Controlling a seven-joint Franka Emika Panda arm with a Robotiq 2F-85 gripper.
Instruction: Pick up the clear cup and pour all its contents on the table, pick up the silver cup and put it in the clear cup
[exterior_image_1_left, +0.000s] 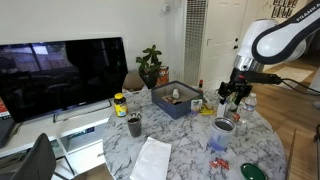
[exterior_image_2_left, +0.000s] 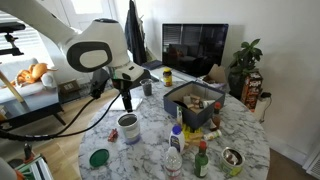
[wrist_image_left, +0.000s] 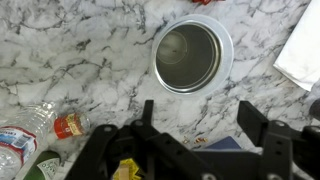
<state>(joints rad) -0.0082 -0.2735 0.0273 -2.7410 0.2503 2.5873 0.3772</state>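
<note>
The silver cup (wrist_image_left: 186, 52) stands upright inside the wider clear cup (wrist_image_left: 224, 62), whose transparent rim rings it, on the white marble table (wrist_image_left: 80, 60). The pair shows in both exterior views (exterior_image_1_left: 225, 126) (exterior_image_2_left: 128, 128). My gripper (wrist_image_left: 198, 118) is open and empty, hanging above the table just beside the cups; it also shows in both exterior views (exterior_image_1_left: 232, 96) (exterior_image_2_left: 127, 101). A few small coloured pieces (exterior_image_1_left: 219, 160) lie on the marble nearby, and a red piece (wrist_image_left: 205, 2) shows at the top edge of the wrist view.
A labelled water bottle with a white cap (wrist_image_left: 30, 140) stands close by. A white napkin (wrist_image_left: 300, 50) lies beside the cups. A blue bin (exterior_image_2_left: 195, 100), a dark cup (exterior_image_1_left: 134, 125), a green lid (exterior_image_2_left: 98, 157) and small bottles (exterior_image_2_left: 203, 158) are on the table.
</note>
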